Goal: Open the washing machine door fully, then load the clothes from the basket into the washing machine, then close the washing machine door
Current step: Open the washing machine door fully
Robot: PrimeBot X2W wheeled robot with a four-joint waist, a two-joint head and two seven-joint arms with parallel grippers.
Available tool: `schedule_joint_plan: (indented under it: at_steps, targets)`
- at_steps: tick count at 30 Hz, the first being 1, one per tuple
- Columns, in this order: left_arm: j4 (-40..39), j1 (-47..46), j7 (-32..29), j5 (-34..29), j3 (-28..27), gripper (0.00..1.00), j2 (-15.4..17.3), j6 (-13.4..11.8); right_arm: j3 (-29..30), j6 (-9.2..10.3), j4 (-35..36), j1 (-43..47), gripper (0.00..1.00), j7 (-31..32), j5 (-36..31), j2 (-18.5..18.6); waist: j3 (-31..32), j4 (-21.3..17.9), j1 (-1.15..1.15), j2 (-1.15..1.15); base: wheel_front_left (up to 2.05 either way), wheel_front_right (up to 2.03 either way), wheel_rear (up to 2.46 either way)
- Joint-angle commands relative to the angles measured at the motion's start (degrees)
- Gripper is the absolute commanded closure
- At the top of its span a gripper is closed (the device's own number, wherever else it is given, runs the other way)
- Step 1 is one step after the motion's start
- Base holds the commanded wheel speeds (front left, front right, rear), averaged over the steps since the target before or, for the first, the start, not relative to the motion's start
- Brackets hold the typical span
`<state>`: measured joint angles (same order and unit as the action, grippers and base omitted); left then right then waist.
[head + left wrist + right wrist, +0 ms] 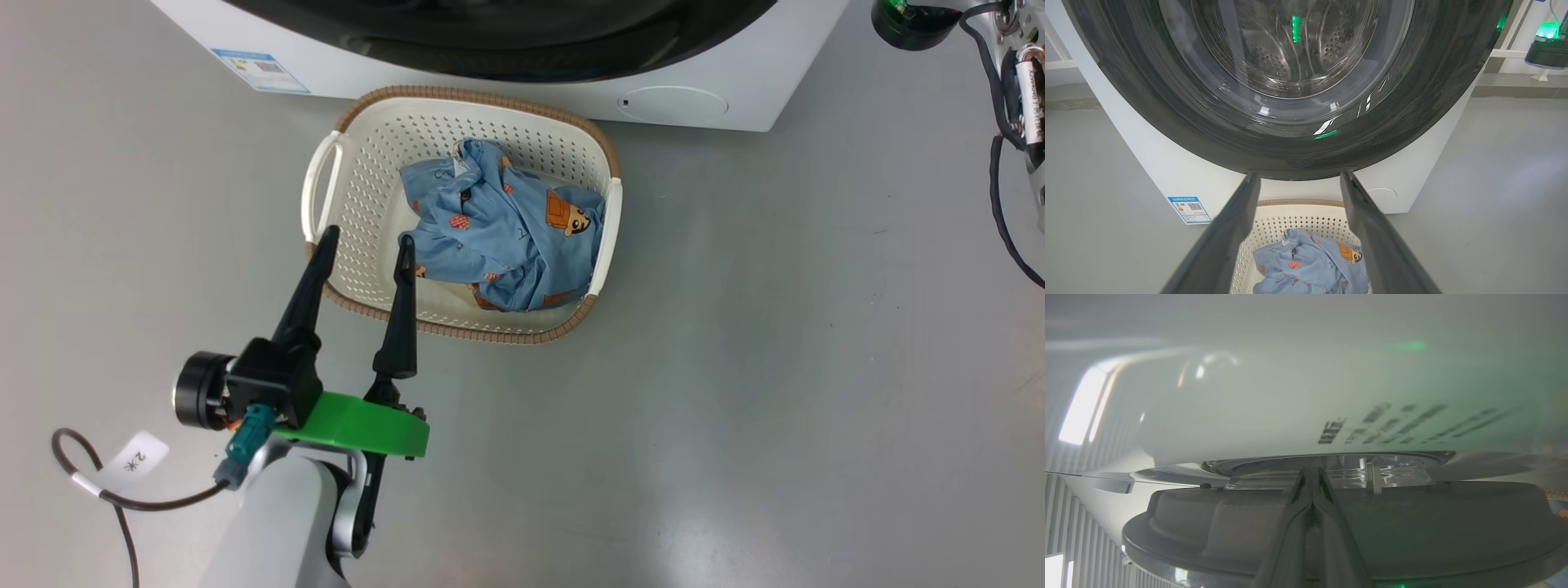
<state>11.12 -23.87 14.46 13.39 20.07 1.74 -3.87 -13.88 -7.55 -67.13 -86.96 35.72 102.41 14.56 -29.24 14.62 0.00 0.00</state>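
The right gripper [1312, 473], fingers pressed together on nothing at the washing machine door's [1167, 102] rim, should hook that edge and swing wide, I'd say, while the left gripper [366, 238] hangs spread and empty-handed over the basket's [482, 96] near-left rim, clothes [506, 229] bundled inside.

Test lab: washer [759, 57], grey floor [816, 367]

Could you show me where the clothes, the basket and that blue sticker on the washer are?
clothes [506, 233], head view, middle of the blue bundle.
basket [371, 155], head view, bare perforated left wall.
sticker [1189, 209], left wrist view, its centre.
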Motion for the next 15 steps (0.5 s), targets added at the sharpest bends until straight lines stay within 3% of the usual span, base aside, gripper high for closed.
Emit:
schedule_joint_plan:
  at_steps: [1,15]
  targets:
    - [-1.4,-1.0,0.5,0.3,-1.6,0.0,1.1,-0.6,-0.4,0.06,1.0,-0.8,1.0,1.0,-0.7,-1.7,-0.1,-0.1,0.0,0.0,0.0,0.0,0.0]
    - [-0.9,-0.9,0.5,-0.5,-1.8,0.0,1.1,-0.6,-1.0,0.06,2.8,3.3,1.0,5.8,-0.5,-2.9,1.0,-0.8,0.0,0.0,0.0,0.0,0.0]
